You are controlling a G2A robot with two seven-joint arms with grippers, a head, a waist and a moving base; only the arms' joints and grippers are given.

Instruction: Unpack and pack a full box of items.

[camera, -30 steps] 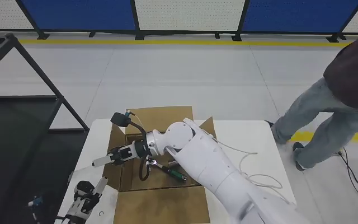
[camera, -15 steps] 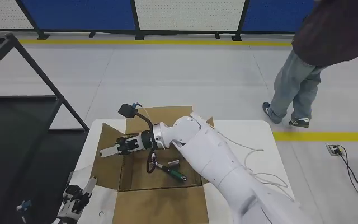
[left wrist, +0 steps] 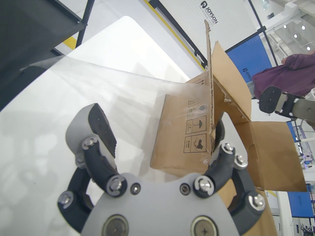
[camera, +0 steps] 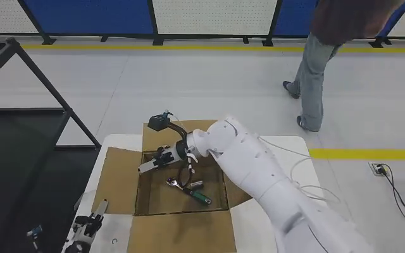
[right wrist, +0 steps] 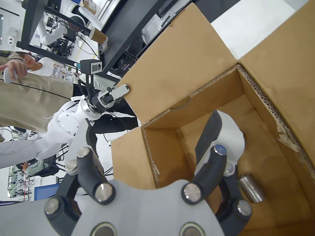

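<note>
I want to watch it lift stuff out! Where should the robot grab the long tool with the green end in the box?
Grip the tool on its straight dark handle, just short of the green end, coming straight down from above. It lies flat on the floor of the box, so the walls likely block any sideways approach. Closing across the narrow handle should hold best.

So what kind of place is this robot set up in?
Likely a robotics lab or test hall: blue and white partition panels, a yellow floor line, and a cardboard box on a white table.
</note>
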